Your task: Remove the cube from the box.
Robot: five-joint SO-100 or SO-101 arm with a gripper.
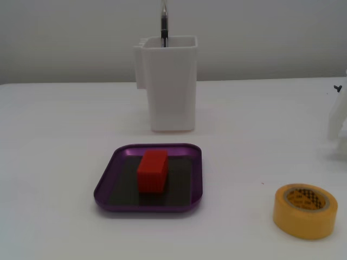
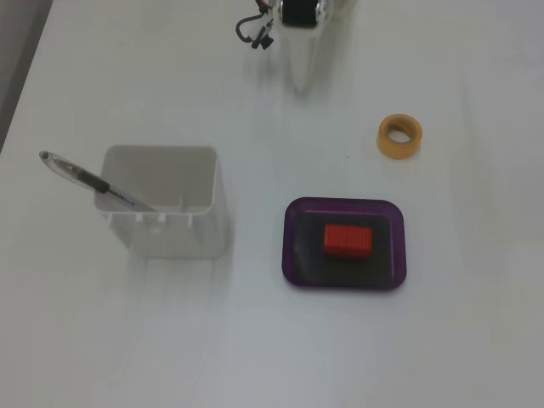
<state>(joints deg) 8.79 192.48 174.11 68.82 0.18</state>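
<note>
The red cube (image 1: pixel 152 170) lies inside the shallow purple box (image 1: pixel 105 184) on its dark floor, near the middle. In the view from above, the cube (image 2: pixel 348 240) lies lengthwise left to right in the box (image 2: pixel 291 246). My gripper (image 2: pixel 303 83) is at the top of that view, far from the box. Its white fingers taper to a single point with no gap showing, and it holds nothing. In the front view only a white part of the arm (image 1: pixel 337 116) shows at the right edge.
A tall white container (image 1: pixel 171 92) stands behind the box and holds a pen (image 2: pixel 85 178); from above, the container (image 2: pixel 170 229) is left of the box. A yellow tape roll (image 1: pixel 304 210) lies on the table; from above, the roll (image 2: pixel 399 135) lies off to the right of the gripper.
</note>
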